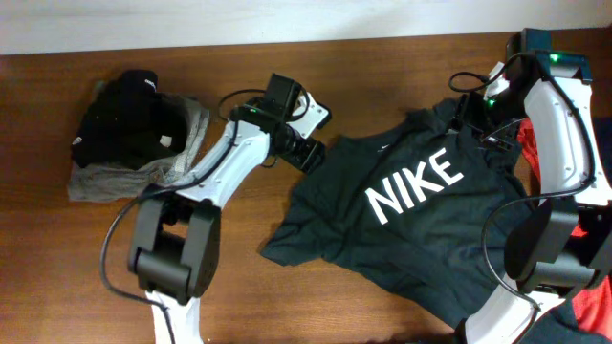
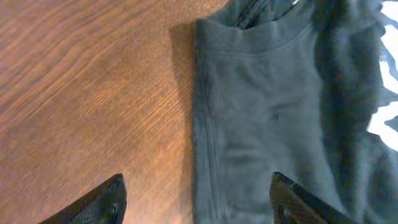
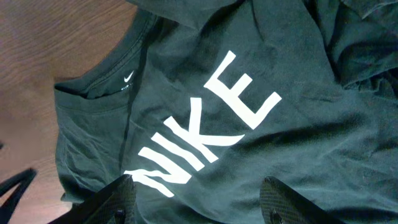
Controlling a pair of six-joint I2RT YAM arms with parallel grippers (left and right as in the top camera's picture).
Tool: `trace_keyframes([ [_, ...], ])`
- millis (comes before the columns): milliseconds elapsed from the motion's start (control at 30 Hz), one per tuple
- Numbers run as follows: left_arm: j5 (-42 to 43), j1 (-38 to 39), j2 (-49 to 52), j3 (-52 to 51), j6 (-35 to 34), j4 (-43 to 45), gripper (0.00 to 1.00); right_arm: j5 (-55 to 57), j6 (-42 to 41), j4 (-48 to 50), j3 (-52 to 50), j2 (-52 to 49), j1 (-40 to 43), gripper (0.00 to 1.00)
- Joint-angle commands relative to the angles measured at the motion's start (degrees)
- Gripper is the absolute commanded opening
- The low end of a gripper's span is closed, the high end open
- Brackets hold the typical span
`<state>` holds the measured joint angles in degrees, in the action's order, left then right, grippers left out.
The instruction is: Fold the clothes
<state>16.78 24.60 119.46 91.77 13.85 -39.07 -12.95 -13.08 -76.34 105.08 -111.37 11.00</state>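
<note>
left pincer spread wide, T-shirt edge just under it on desk | right pincer spread wide, NIKE letters ahead of it

A brown wooden tabletop fills nearly the whole overhead view, its grain running lengthwise from left to right in fine darker streaks. Along its far edge lies a pale, off-white strip, plain and unmarked; whether it is a wall or a board cannot be told. Seen close from the left wrist, the tabletop shows reddish-brown wood with slanting grain lines. From the right wrist only a blurred strip of it appears down the left side.
</note>
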Motion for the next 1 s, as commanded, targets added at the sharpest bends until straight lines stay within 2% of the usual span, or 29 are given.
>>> trace_keyframes([
  [0, 1.73, 1.03, 5.25, 0.22, 1.22, 1.33, 0.73, -0.28, 0.85, -0.17, 0.09, 1.07, -0.04, 0.69],
  [133, 3.82, 2.34, 7.15, 0.22, 1.25, 1.49, 0.73, 0.15, 2.19, -0.07, 0.09, 1.07, 0.0, 0.69],
  [267, 4.04, 4.2, 7.17, 0.22, 1.25, 2.32, 0.55, 0.13, 2.16, 0.17, 0.09, 1.07, 0.0, 0.69],
  [333, 3.58, 5.09, 7.17, 0.22, 1.25, 2.32, 0.34, 0.13, 2.16, 0.15, 0.09, 1.07, 0.0, 0.69],
  [367, 2.32, 5.25, 7.19, 0.22, 1.22, 2.27, 0.13, 0.13, 2.14, 0.15, 0.09, 1.07, 0.0, 0.69],
  [400, 0.35, 5.25, 7.17, 0.22, 1.07, 2.16, 0.0, 0.13, 2.16, 0.15, 0.09, 1.07, 0.0, 0.69],
  [500, -23.3, 3.78, 7.17, 0.22, -10.75, -1.73, 0.0, 0.17, 2.34, -0.17, 0.09, 1.07, 0.0, 0.69],
  [567, -29.81, 0.9, 7.17, 0.22, -14.05, -6.14, 0.0, 0.15, 2.34, -0.22, 0.09, 1.07, 0.0, 0.69],
  [667, -29.59, -7.45, 7.17, 0.22, -17.77, -11.91, 0.0, 0.15, 2.34, -0.22, 0.09, 1.07, 0.0, 0.69],
  [733, -28.63, -12.2, 7.17, 0.22, -17.7, -14.29, 0.0, 0.15, 2.34, -0.2, 0.09, 1.07, -0.02, 0.69],
  [800, -28.63, -14.95, 7.17, 0.22, -17.77, -16.0, 0.0, 0.17, 2.34, -0.09, 0.07, 1.05, -0.11, 0.7],
  [833, -28.61, -16.13, 7.17, 0.22, -17.86, -16.72, 0.0, 0.17, 2.34, 0.39, -0.26, 1.05, -0.17, 0.74],
  [967, -28.59, -19.74, 7.04, 0.22, -19.61, -18.95, 0.0, 0.13, 4.13, 4.94, -3.76, 1.05, -0.96, 0.76],
])
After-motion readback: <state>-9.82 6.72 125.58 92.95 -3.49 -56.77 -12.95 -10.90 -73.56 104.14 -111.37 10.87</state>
